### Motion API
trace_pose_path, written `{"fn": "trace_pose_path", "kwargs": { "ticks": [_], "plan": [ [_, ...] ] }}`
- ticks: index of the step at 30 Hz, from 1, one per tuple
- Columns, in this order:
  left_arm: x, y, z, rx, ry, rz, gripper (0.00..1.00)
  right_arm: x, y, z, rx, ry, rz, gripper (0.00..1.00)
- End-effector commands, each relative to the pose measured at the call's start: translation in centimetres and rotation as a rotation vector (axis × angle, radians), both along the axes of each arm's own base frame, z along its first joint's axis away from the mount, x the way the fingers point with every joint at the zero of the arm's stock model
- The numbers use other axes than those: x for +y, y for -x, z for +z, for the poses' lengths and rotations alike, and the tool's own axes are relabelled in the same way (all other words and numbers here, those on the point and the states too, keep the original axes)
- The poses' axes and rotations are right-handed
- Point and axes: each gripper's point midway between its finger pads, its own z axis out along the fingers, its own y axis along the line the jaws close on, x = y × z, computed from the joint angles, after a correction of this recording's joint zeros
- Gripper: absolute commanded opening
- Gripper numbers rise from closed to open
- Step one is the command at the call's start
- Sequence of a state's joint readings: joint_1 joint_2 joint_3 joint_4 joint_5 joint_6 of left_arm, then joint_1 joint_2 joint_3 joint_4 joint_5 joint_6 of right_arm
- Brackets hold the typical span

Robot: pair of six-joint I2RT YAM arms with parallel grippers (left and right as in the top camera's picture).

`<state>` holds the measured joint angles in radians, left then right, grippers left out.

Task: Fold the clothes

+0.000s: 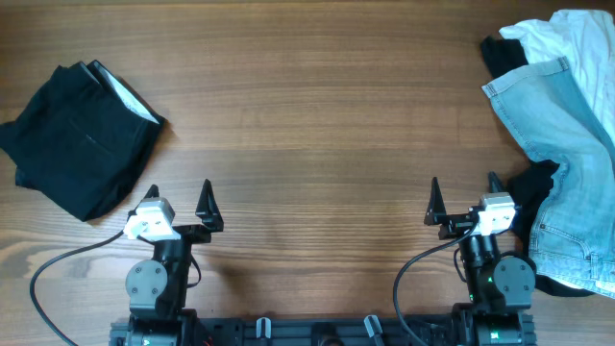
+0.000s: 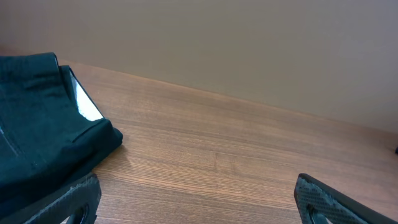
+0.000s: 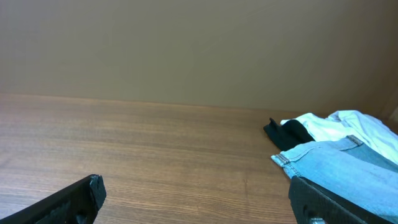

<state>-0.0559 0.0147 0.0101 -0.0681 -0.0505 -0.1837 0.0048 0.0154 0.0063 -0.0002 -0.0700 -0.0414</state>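
The unfolded heap sits at the right edge of the desk (image 1: 317, 115): a pair of light blue denim jeans (image 1: 567, 135) sprawled over a crumpled white cotton shirt (image 1: 577, 34) and a dark black garment (image 1: 504, 56) that pokes out at the far end and again beside my right arm's base. Well apart, at the left edge, lies a black garment folded into a neat square (image 1: 82, 139), which I take as finished. So I judge the step in hand is fetching the next piece, most likely the jeans since they lie on top. To do it well I would send the right pincer (image 1: 463, 187) to the waistband, pinch a single layer so the shirt beneath does not come along, and drag it to the bare middle of the desk, where both arms can spread it flat. The right pincer has its fingers spread apart and holds nothing, and the left pincer (image 1: 180, 192) is likewise apart and empty, both hovering near their bases. The overhead view alone shows both piles together. The right wrist view catches only the heap's far end, though its low angle shows the waistband edge clearly. The left wrist view shows only the folded square, with a pale strip along its edge.
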Motion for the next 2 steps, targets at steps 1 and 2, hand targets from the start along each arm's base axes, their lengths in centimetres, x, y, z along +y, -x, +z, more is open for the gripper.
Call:
{"fn": "trace_pose_path", "kwargs": {
  "ticks": [1,2],
  "plan": [
    [-0.06,0.04,0.0,-0.005,-0.018,-0.009,1.0,-0.37,0.02,0.17,-0.007,-0.018,-0.019,1.0],
    [-0.06,0.04,0.0,-0.005,-0.018,-0.009,1.0,-0.37,0.02,0.17,-0.007,-0.018,-0.019,1.0]
  ]
}}
